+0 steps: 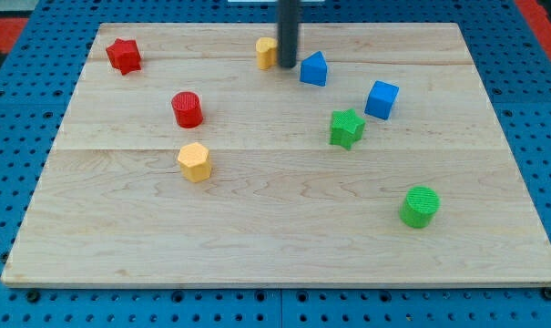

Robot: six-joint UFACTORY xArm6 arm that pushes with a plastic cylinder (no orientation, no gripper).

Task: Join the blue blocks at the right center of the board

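my tip (287,65), a bare rod grasping nothing, stands just left of the blue triangular block (314,69), with the blue cube (382,99) near its lower right; an off-centre push may spin the block aside or nudge the green star (346,128).

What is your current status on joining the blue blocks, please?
My tip at view's top, just left of blue triangular block. Blue cube apart, lower right. Yellow block touching tip's left.
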